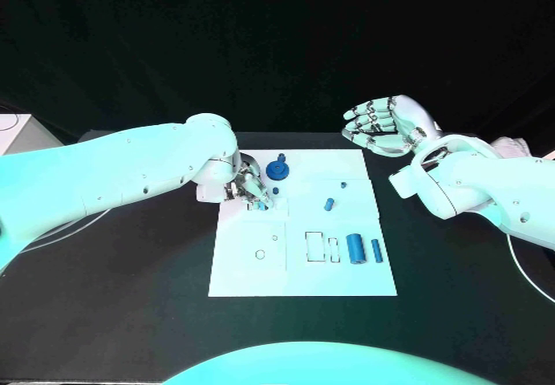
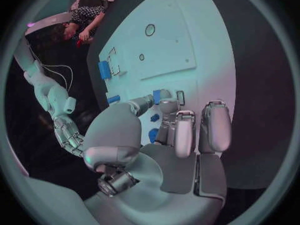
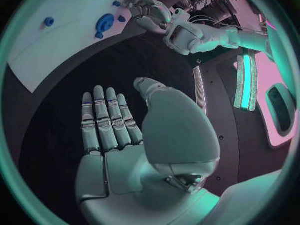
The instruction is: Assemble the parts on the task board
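Observation:
The white task board [image 1: 303,273] lies in the middle of the black table. My left hand [image 1: 241,186] is at the board's far left corner, and its thumb and a fingertip pinch a small blue part [image 2: 157,95] just over the board [image 2: 181,45]. A round blue disc [image 1: 279,170] with a small peg [image 1: 281,156] behind it lies beside that hand. Two small blue pieces [image 1: 330,204] lie mid-board. A thick blue cylinder [image 1: 356,249] and a thinner rod lie near the right edge. My right hand [image 1: 387,124] hovers part open, fingers slightly bent, beyond the board's far right corner.
The board has a round hole [image 1: 261,254] and a rectangular slot [image 1: 314,246] in its near half. Black table surrounds the board on all sides. A white object [image 1: 12,122] sits at the far left edge. In the right wrist view the blue disc [image 3: 104,22] and my left hand [image 3: 147,10] appear.

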Controlling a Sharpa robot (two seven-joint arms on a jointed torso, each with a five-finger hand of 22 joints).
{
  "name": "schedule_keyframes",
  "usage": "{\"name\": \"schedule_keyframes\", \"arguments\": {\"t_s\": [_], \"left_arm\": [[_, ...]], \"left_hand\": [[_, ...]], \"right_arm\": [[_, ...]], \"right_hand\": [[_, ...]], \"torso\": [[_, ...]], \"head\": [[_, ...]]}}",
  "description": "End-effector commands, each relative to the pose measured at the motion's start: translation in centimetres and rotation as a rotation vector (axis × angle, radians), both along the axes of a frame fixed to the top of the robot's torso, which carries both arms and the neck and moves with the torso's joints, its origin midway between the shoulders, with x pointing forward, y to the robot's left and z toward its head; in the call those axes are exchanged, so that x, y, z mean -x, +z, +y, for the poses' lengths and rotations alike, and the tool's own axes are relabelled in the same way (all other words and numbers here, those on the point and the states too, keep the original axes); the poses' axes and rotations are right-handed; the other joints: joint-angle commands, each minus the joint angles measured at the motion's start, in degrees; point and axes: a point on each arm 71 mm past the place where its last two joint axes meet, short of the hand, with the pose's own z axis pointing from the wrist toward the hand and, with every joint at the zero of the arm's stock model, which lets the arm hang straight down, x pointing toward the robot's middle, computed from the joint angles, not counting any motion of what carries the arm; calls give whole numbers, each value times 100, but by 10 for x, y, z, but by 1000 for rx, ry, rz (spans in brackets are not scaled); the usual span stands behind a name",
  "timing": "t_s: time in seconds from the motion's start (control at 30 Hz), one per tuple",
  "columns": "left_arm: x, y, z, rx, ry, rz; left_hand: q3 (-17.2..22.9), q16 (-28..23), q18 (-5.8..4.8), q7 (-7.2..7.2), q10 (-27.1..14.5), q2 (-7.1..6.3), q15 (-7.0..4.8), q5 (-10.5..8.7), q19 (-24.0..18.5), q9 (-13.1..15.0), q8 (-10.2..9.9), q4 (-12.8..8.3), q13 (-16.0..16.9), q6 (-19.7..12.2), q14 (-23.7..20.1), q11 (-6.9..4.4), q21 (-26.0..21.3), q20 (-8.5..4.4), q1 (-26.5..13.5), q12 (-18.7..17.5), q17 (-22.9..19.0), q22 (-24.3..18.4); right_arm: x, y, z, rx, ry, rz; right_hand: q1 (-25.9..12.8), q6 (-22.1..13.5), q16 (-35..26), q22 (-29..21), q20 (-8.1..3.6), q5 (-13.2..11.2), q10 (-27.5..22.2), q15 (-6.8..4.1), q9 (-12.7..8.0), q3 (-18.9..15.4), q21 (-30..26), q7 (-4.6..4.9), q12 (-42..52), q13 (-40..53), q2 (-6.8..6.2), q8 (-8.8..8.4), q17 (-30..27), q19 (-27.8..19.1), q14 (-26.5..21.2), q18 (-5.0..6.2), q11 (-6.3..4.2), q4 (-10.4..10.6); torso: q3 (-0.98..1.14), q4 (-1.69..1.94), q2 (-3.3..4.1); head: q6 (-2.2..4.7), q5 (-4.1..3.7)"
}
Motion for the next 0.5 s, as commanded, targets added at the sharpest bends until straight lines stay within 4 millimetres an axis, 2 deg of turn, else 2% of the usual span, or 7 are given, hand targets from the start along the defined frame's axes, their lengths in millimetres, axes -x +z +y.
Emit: {"name": "schedule_keyframes", "arguments": {"t_s": [0.03, 0.13, 0.23, 0.5], "left_arm": [[1, -7, 6, -39, 23, -4], [1, -7, 6, -39, 22, -2], [2, -7, 7, -38, 21, -2], [2, -7, 13, -31, 40, -18]], "left_hand": [[-100, 16, -47, 10, 23, -262, -21, -20, 33, 4, -23, 46, -1, 47, 571, 7, -37, -7, -179, -15, 1416, 205], [-278, 13, -46, 18, 20, -463, -16, -20, 34, 1, -31, 189, -9, 78, 569, 15, -40, -5, -353, -19, 1411, 206], [-445, 7, -45, 24, 8, -590, -11, -21, 29, -3, -46, 324, -24, 85, 565, 21, -47, -2, -454, -28, 1402, 201], [-618, 5, -45, 18, 9, -628, -15, -24, 32, 0, -49, 474, -24, 100, 563, 17, -49, -3, -510, -29, 1398, 205]], "right_arm": [[1, 0, 2, 3, 20, -1], [1, 0, 2, 3, 20, -1], [1, 0, 2, 3, 20, -1], [1, -1, 1, 4, 19, 1]], "right_hand": [[-39, -27, -26, -5, -14, -22, 2, 20, -5, -2, -32, 354, -31, -9, 4, -26, -5, -46, -25, -8, 40, -19], [-39, -27, -26, -5, -14, -22, 2, 20, -5, -2, -32, 354, -31, -9, 4, -26, -5, -46, -25, -8, 40, -19], [-39, -27, -26, -5, -14, -22, 2, 20, -5, -2, -32, 354, -31, -9, 4, -26, -5, -46, -25, -8, 40, -19], [-45, -24, -30, -19, -13, -21, 5, 21, -7, -4, -31, 356, -30, -16, 9, -26, -15, -60, -24, -9, 41, -18]], "torso": [[3, 3, -3], [4, 3, -7], [4, 4, -8], [1, 2, -6]], "head": [[1, -2], [3, -1], [4, -2], [21, 0]]}}
